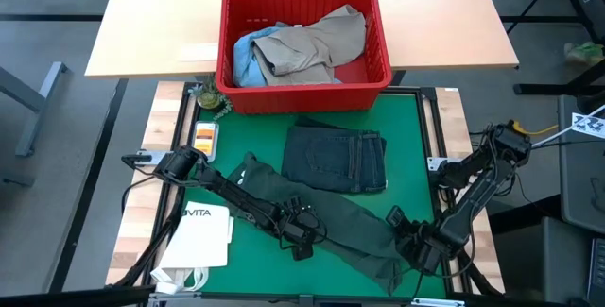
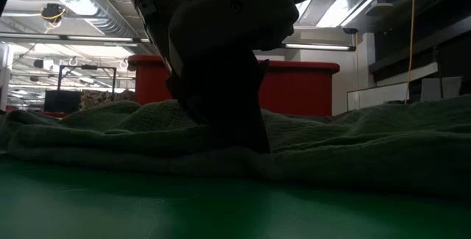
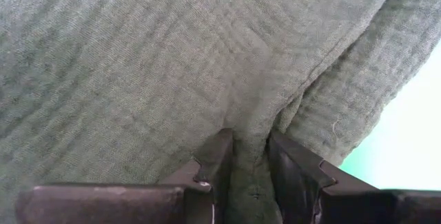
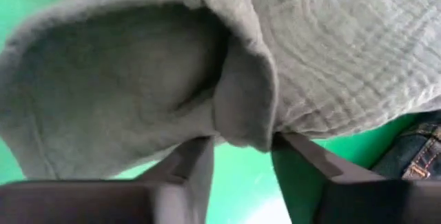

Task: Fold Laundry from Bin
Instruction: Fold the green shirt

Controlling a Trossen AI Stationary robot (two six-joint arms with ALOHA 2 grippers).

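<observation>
**Observer:** Green mat on the tabletop (image 1: 416,118), what's laid out on it?

**Operator:** I've got the dark green crinkled cotton garment (image 1: 354,222) stretched diagonally across the mat's near half so I can work its edges. The folded dark blue denim jeans (image 1: 336,159) sit just beyond it, parked clear. The red slotted plastic bin (image 1: 304,94) stands at the far edge, with a khaki garment (image 1: 317,42) and a light blue one (image 1: 244,57) inside, not yet folded.

**Observer:** And the arms?

**Operator:** My left gripper (image 3: 249,172) is low, reaching in from the left, its fingers clenched on a pinched ridge of the green cloth mid-garment. My right gripper (image 4: 241,162) is bent down at the near right corner; a rolled hem hangs between its fingers, which have clamped it, as far as I can judge.
</observation>
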